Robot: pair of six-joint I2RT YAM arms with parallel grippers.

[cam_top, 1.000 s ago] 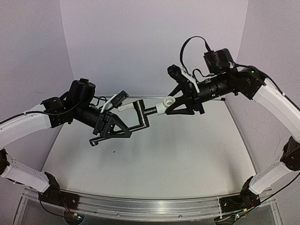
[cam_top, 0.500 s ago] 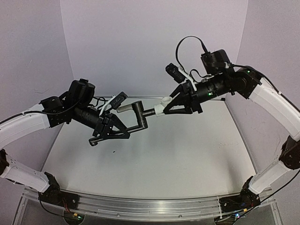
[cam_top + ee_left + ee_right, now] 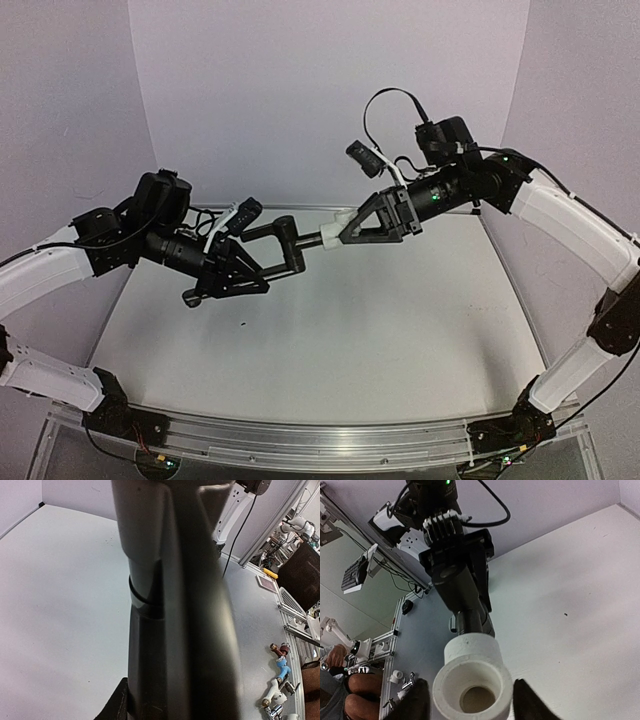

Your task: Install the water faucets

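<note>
In the top view the black faucet pipe (image 3: pixel 285 245), with its bent crank end, hangs in the air between both arms above the table (image 3: pixel 350 340). My left gripper (image 3: pixel 250 278) is shut on its lower straight part. The pipe fills the left wrist view (image 3: pixel 175 605), with one finger (image 3: pixel 117 705) showing beside it. The white plastic fitting (image 3: pixel 333 236) sits on the pipe's other end. My right gripper (image 3: pixel 347 232) is shut on it. In the right wrist view the fitting (image 3: pixel 472 680) faces the camera between my two fingers (image 3: pixel 417 700), with the pipe (image 3: pixel 467 595) running away behind it.
Purple walls (image 3: pixel 300 90) enclose the table on three sides. An aluminium rail (image 3: pixel 300 440) runs along the near edge. Small spare fittings (image 3: pixel 277 680) lie off the table to the side. A person's hand (image 3: pixel 345 690) shows outside the enclosure.
Both grippers have moved left and a little down with the pipe. My right wrist has rotated with the white fitting, which now shows side-on instead of with its opening up.
</note>
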